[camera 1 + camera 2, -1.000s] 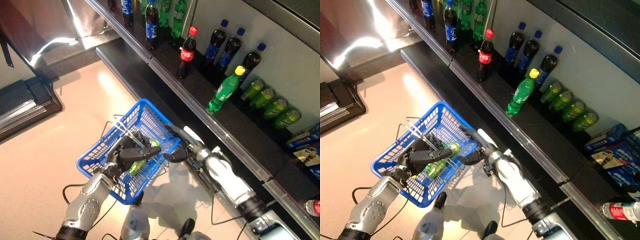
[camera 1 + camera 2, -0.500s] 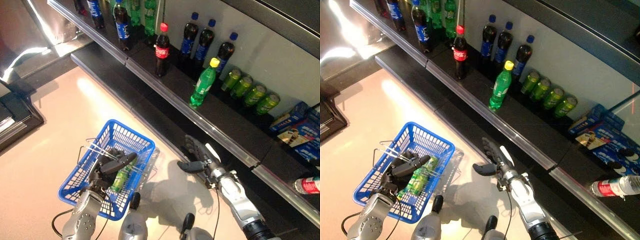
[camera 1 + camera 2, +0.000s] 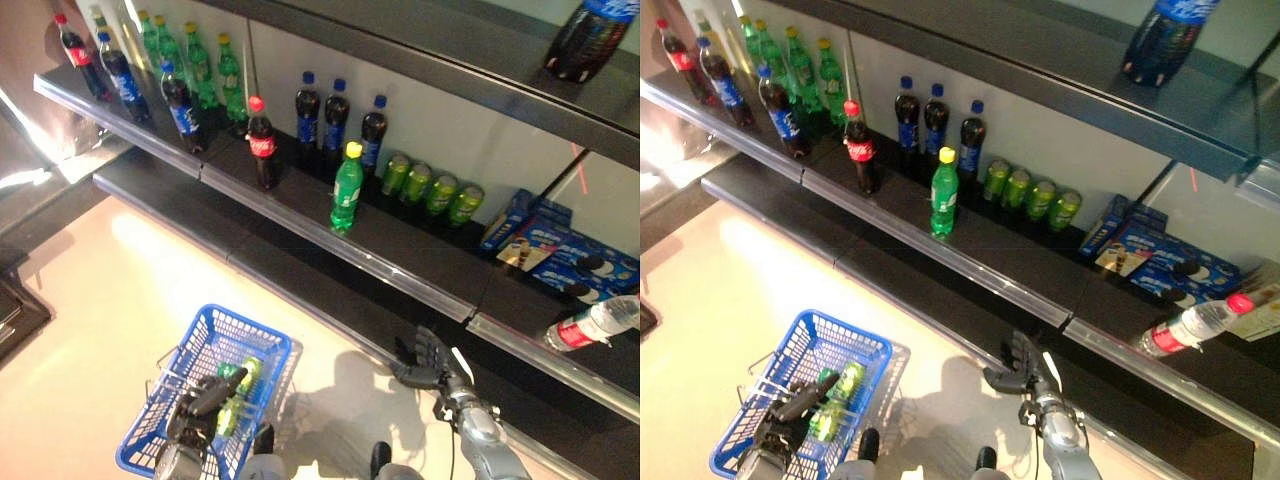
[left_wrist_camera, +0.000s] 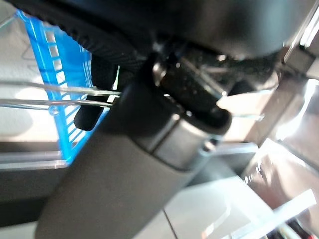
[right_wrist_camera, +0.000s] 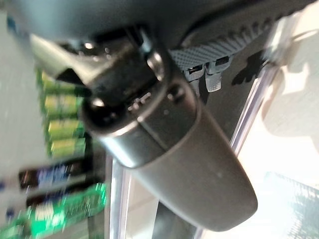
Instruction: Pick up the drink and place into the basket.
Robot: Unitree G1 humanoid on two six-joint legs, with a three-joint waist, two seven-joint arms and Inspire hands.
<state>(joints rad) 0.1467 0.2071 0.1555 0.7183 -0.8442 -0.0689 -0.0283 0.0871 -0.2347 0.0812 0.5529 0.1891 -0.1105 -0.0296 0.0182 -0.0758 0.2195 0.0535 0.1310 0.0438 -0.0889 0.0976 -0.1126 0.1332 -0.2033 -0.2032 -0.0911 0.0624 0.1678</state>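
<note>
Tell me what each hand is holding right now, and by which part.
The left hand grips the blue basket by its wire handles. The right hand is open and holds nothing. A green drink lies in the basket.

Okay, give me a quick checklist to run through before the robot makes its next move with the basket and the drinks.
1. Drink inside the blue basket: ok, a green bottle lies in it.
2. Left hand on the basket's wire handle: ok, fingers curled round it.
3. Right hand free: ok, open and empty beside the shelf edge.
4. Basket level: cannot tell.
5. Next drink reachable: cannot tell; the upright green bottle stands nearest the shelf front.
</note>
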